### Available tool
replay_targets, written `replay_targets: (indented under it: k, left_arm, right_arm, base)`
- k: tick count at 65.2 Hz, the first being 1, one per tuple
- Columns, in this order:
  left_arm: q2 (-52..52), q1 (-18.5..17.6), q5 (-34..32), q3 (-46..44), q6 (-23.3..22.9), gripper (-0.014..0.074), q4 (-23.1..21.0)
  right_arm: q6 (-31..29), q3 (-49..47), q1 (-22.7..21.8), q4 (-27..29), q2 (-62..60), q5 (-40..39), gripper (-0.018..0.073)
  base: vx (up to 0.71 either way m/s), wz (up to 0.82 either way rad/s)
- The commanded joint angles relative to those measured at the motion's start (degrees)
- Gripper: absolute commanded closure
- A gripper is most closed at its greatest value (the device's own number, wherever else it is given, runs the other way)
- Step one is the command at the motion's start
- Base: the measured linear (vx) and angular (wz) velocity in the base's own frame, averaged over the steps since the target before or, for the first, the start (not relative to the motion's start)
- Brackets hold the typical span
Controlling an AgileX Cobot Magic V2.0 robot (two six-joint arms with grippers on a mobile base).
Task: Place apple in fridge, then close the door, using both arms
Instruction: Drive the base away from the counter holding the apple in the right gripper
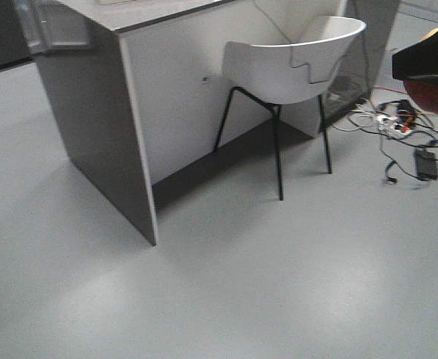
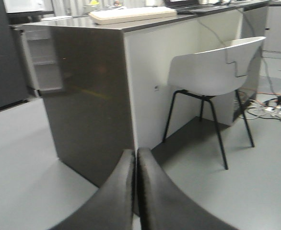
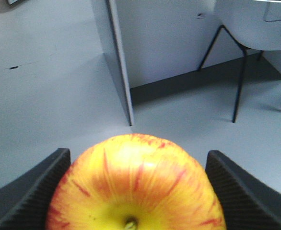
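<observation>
The right gripper pinches the apple between its two ribbed black fingers, one against each side of the fruit. Only its wrist view shows this grip, with the yellow, red-streaked skin and the stem pit filling the gap. The front view catches just a sliver at its right edge: the black gripper body with the apple's red side under it.

The left gripper appears only in its own wrist view. Its curved fingers are pressed together with nothing between them.

Just ahead of the left gripper stands the dark grey end panel of a desk. A white chair on thin black legs is tucked beside the desk, further ahead and to the right. This view best shows the desk top, where a pale keyboard lies.

Up and to the left of the gripper, on the desk's glossy end panel, is a reflection of the white inner face of the door with its bins, blurred in the front view. Tangled cables lie on the grey floor beyond the chair, below the held apple in the front view.
</observation>
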Motion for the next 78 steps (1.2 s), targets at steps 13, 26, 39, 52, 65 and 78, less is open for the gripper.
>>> replay_targets:
  k: [13,26,39,52,65,78]
  left_arm:
    - [-0.94,0.04,-4.09,0.88,-0.36,0.0604,-0.06]
    - [-0.94,0.04,-4.09,0.88,-0.36,0.0604,-0.06]
    - [-0.94,0.04,-4.09,0.88,-0.36,0.0604,-0.06]
    - [-0.94,0.04,-4.09,0.88,-0.36,0.0604,-0.06]
    - [-0.94,0.04,-4.09,0.88,-0.36,0.0604,-0.06]
    - [-0.94,0.04,-4.09,0.88,-0.36,0.0604,-0.06]
  right_arm:
    - [-0.35,-1.68,-0.24,1.46,-1.17,-3.82,0.0381]
    - [-0.35,-1.68,-0.24,1.46,-1.17,-3.82,0.0381]
    - [-0.35,-1.68,-0.24,1.46,-1.17,-3.82,0.0381]
    - [-0.35,-1.68,-0.24,1.46,-1.17,-3.82,0.0381]
    - [-0.35,-1.68,-0.24,1.46,-1.17,-3.82,0.0381]
    - [-0.35,-1.68,-0.24,1.46,-1.17,-3.82,0.0381]
  base:
    - [-0.01,0.40]
    - [-0.01,0.40]
    - [-0.01,0.40]
    - [0.00,0.40]
    - [0.01,0.38]
    - [0.03,0.28]
